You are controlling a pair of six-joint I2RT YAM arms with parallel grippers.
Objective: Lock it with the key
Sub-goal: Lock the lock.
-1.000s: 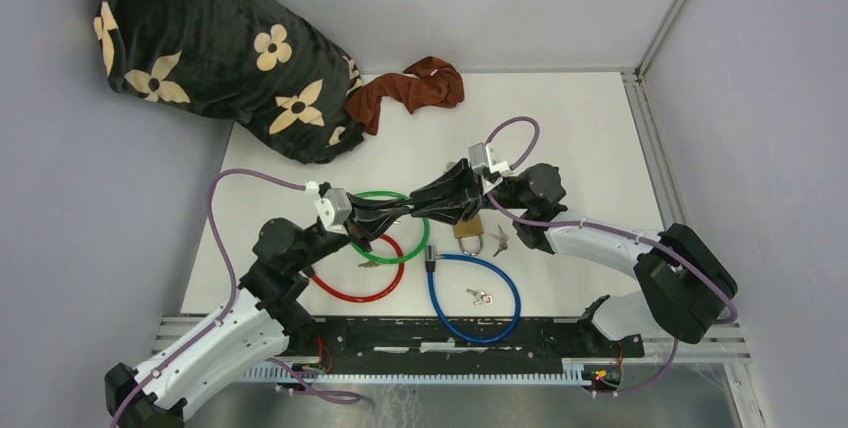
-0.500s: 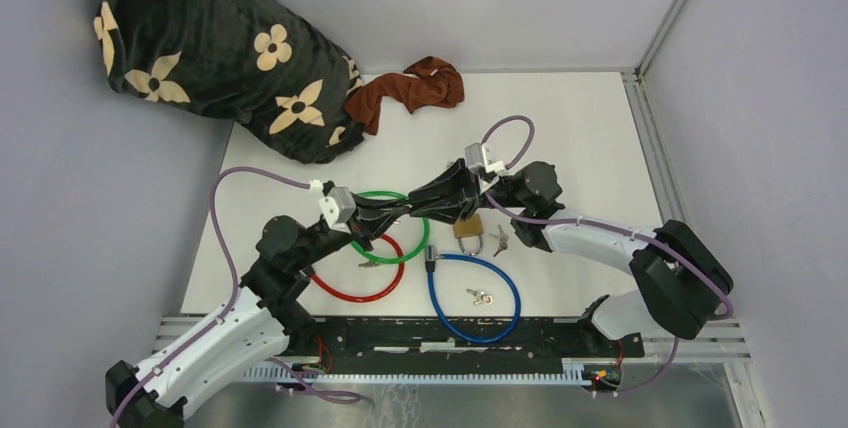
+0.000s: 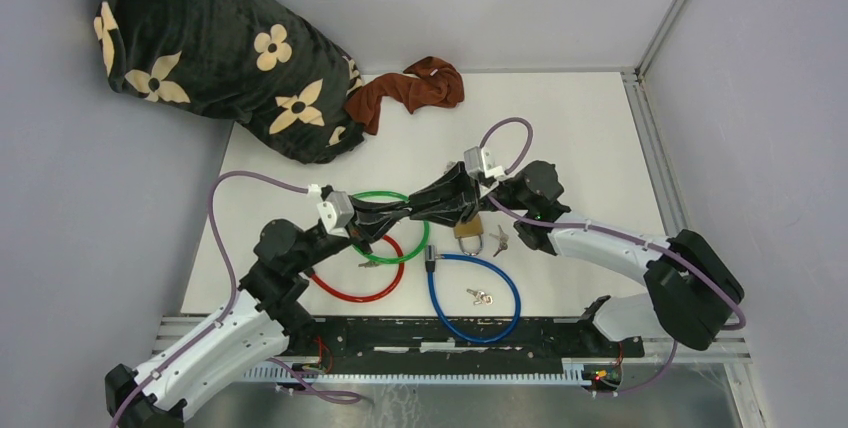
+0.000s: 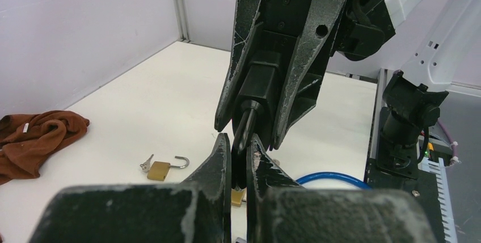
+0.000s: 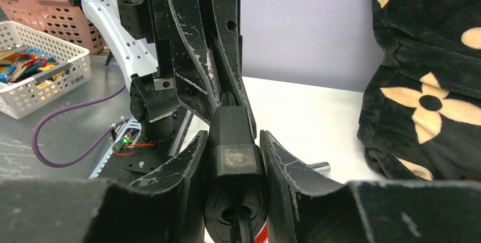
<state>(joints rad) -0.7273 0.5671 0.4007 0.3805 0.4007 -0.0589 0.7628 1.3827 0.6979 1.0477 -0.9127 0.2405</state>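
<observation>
My two grippers meet nose to nose above the middle of the table. The right gripper is shut on the black lock body of a cable lock, keyhole facing its camera. Which cable it belongs to I cannot tell. The left gripper is shut on the dark head of the key. The key's shaft sits in the lock's keyhole. In the top view the lock and key are hidden between the fingers.
Green, red and blue cable loops lie below and in front of the grippers. A brass padlock with keys and loose keys lie near. An open-shackled padlock, brown cloth and black blanket lie farther back.
The right elbow has shifted slightly, and its cable has moved with it. Both grips and the left arm look unchanged.
</observation>
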